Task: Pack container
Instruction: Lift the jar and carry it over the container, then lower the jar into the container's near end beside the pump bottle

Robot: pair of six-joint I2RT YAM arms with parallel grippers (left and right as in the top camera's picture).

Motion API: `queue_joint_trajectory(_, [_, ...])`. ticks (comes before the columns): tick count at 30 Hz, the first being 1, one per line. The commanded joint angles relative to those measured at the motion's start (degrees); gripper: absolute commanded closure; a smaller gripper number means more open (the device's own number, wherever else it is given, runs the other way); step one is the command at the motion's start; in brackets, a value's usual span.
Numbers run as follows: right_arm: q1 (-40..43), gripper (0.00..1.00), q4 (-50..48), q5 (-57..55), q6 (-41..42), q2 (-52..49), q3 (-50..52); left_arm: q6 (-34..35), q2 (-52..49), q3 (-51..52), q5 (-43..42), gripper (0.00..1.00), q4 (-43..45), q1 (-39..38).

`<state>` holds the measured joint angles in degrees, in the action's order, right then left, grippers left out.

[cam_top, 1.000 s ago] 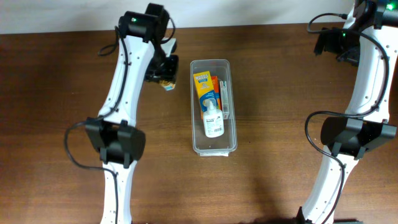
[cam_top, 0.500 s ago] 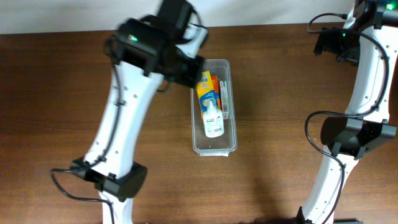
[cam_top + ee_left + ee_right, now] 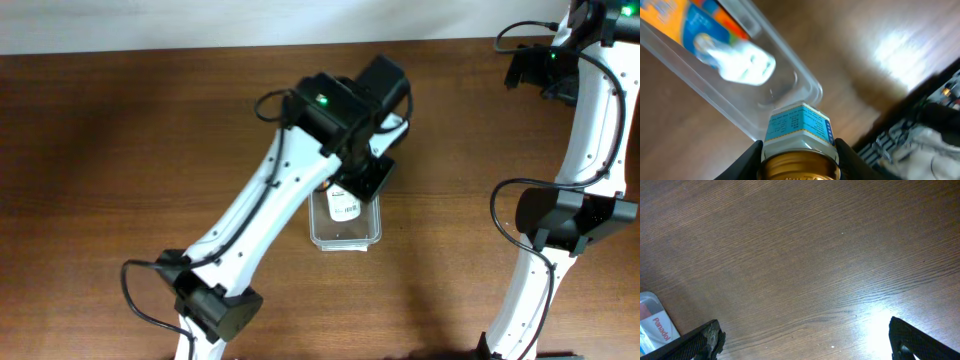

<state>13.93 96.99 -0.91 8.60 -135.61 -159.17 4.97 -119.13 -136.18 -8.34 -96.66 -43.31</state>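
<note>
The container (image 3: pixel 345 236) is a long clear plastic bin in the middle of the table; my left arm covers its far half. A white bottle (image 3: pixel 345 207) lies inside it, and the left wrist view shows that bottle (image 3: pixel 747 65) on an orange and blue box (image 3: pixel 695 22). My left gripper (image 3: pixel 799 155) is shut on a small jar with a gold lid and a blue label (image 3: pixel 800 127), held above the container's near end (image 3: pixel 805 87). My right gripper (image 3: pixel 802 337) is open and empty over bare table at the far right.
A white box marked Panadol (image 3: pixel 655 325) lies at the lower left of the right wrist view. The right arm (image 3: pixel 590 120) stands along the table's right side. The table is dark brown wood (image 3: pixel 100 150).
My left arm has swung from the left of the container to over it, carrying the jar. The right arm has not moved.
</note>
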Motion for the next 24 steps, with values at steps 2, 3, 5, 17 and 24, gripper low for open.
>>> queue_joint_trajectory(2, [-0.04, 0.02, 0.33, 0.28, 0.07, 0.46, 0.13, -0.72, 0.55, 5.9, 0.66, 0.7, 0.0, -0.57])
queue_joint_trajectory(3, [-0.04, 0.02, 0.33, 0.28, 0.04, 0.46, 0.15, -0.72, 0.55, 6.97, 0.7, 0.71, 0.31, -0.57])
queue_joint_trajectory(5, [-0.04, 0.02, 0.33, 0.28, 0.07, 0.46, 0.13, -0.72, 0.55, 9.14, 0.85, 0.7, 1.44, -0.52])
queue_joint_trajectory(17, [-0.02, 0.02, 0.33, 0.28, 0.04, 0.46, 0.13, -0.72, 0.52, 22.77, 0.94, 0.7, 11.58, -0.52])
queue_joint_trajectory(24, [-0.02, 0.02, 0.33, 0.28, 0.04, 0.46, 0.13, -0.7, 0.42, 29.86, 3.61, 0.7, 18.51, -0.28])
